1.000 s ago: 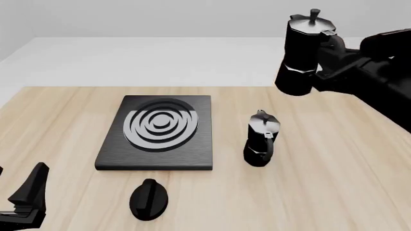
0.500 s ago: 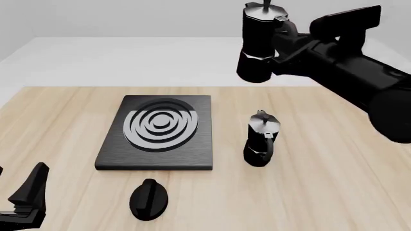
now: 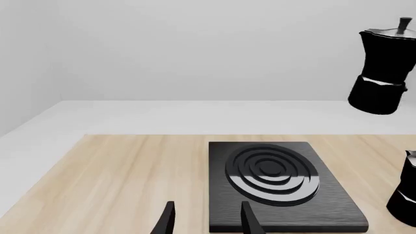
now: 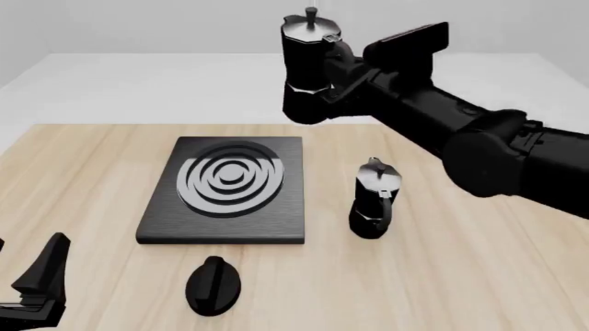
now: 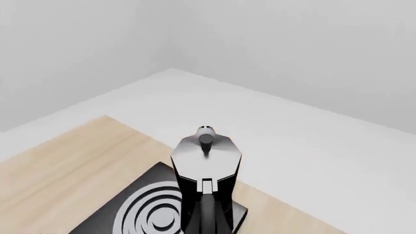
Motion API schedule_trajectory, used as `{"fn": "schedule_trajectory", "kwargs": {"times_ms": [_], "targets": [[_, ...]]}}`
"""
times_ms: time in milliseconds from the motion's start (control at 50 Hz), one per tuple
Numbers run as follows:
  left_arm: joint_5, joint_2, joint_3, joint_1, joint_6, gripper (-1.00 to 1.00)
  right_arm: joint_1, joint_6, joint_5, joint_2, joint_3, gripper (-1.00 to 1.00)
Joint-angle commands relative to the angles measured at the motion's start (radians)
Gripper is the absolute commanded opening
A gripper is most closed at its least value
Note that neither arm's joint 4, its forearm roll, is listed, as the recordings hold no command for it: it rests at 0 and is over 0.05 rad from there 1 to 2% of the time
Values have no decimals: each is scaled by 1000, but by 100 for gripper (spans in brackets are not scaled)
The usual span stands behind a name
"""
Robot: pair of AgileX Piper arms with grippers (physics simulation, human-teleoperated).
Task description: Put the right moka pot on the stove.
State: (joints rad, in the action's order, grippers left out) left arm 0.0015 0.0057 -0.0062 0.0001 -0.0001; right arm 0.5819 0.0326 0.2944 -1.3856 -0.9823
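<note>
Front view shows the right claw (image 4: 333, 69) clamped on the upright pot (image 4: 307, 72), up and right of the stove (image 4: 225, 189).

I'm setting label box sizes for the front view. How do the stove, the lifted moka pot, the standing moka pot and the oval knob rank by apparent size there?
1. stove, clearly largest.
2. lifted moka pot; it looks bigger than its twin, but it may simply be nearer the camera.
3. standing moka pot.
4. oval knob, smallest.
</note>
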Motion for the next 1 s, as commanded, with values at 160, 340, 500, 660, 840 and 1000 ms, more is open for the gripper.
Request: {"fn": "schedule_trajectory", "kwargs": {"times_ms": [160,340,500,660,840,1000], "targets": [[0,0,0,0,0,100,94,13,102,-121,-68,-100],[0,0,0,0,0,100,109,4,224,-170,-20,-100],[0,0,0,0,0,100,115,6,256,-217,-25,-100],[0,0,0,0,0,100,120,0,269,-255,-40,-100],[0,0,0,0,0,100,121,-25,277,-314,-76,-100],[0,0,0,0,0,100,117,-49,278,-360,-105,-100]]}}
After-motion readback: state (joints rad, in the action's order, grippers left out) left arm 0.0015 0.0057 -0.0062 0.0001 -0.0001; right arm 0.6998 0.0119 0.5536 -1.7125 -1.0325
